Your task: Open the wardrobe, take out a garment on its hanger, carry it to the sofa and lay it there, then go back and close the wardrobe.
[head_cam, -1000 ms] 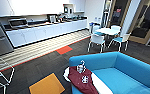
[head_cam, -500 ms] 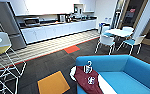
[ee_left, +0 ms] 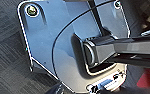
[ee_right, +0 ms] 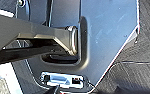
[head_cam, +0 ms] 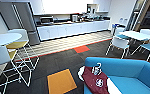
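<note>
Lying on the blue sofa (head_cam: 131, 72) at the lower right of the head view, the dark red garment (head_cam: 96, 80) is spread over the seat and the sofa's near arm, its white sleeves trailing to either side. The white hanger (head_cam: 98, 68) rests at the collar, its hook pointing up toward the sofa's rounded back. An orange carpet square (head_cam: 61, 81) sits on the dark floor just beside the sofa. Farther off, a long kitchen surface (head_cam: 73, 28) runs along the back wall with a microwave (head_cam: 47, 20) on it, next to a tall grey refrigerator (head_cam: 21, 21). White wire-framed stools (head_cam: 18, 50) with yellow seats stand at the left beside a round white surface (head_cam: 3, 39). A small white table (head_cam: 133, 35) with white chairs (head_cam: 119, 43) stands at the right. Both wrist views look down past the robot's own plate and bar onto dark carpet (ee_left: 8, 57); whether either tool is spread or pressed together, I cannot tell.
</note>
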{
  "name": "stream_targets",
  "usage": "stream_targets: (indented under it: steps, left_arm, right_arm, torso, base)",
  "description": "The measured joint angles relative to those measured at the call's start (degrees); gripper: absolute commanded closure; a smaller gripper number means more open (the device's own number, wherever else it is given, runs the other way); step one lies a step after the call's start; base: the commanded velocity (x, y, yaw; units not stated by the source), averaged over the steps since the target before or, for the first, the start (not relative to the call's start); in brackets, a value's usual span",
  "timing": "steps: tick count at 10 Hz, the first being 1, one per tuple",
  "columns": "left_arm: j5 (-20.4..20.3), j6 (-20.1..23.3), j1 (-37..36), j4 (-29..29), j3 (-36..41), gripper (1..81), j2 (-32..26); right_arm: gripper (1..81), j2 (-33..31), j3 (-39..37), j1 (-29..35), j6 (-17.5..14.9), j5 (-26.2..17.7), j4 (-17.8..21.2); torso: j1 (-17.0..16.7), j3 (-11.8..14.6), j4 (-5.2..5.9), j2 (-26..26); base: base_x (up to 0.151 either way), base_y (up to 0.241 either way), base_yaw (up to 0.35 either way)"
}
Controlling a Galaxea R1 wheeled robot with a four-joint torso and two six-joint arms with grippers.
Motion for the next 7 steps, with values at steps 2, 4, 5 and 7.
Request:
stream_targets:
  steps: [2, 4, 5, 7]
  left_arm:
    - [0.02, 0.00, 0.00, 0.00, 0.00, 1.0, 0.00]
    - [0.02, 0.00, 0.06, 0.00, 0.00, 1.0, 0.05]
    - [0.07, 0.00, 0.17, 0.00, -0.01, 1.0, 0.13]
    - [0.13, 0.59, 0.35, 0.00, 0.00, 1.0, 0.63]
  right_arm:
    - [1.0, 0.00, 0.00, -0.02, 0.00, -0.02, -0.01]
    - [1.0, 0.05, 0.00, 0.01, -0.02, -0.02, -0.01]
    - [1.0, 0.11, 0.00, 0.00, -0.02, -0.04, 0.00]
    - [1.0, 0.17, 0.00, 0.15, -0.02, -0.02, -0.01]
  torso:
    - [0.00, 0.00, 0.00, 0.00]
    - [0.00, 0.00, 0.00, 0.00]
    - [0.00, 0.00, 0.00, 0.00]
    - [0.00, 0.00, 0.00, 0.00]
  base:
    - [0.000, 0.000, 0.304]
    - [0.000, 0.000, 0.307]
    - [0.000, 0.000, 0.313]
    - [0.000, 0.000, 0.314]
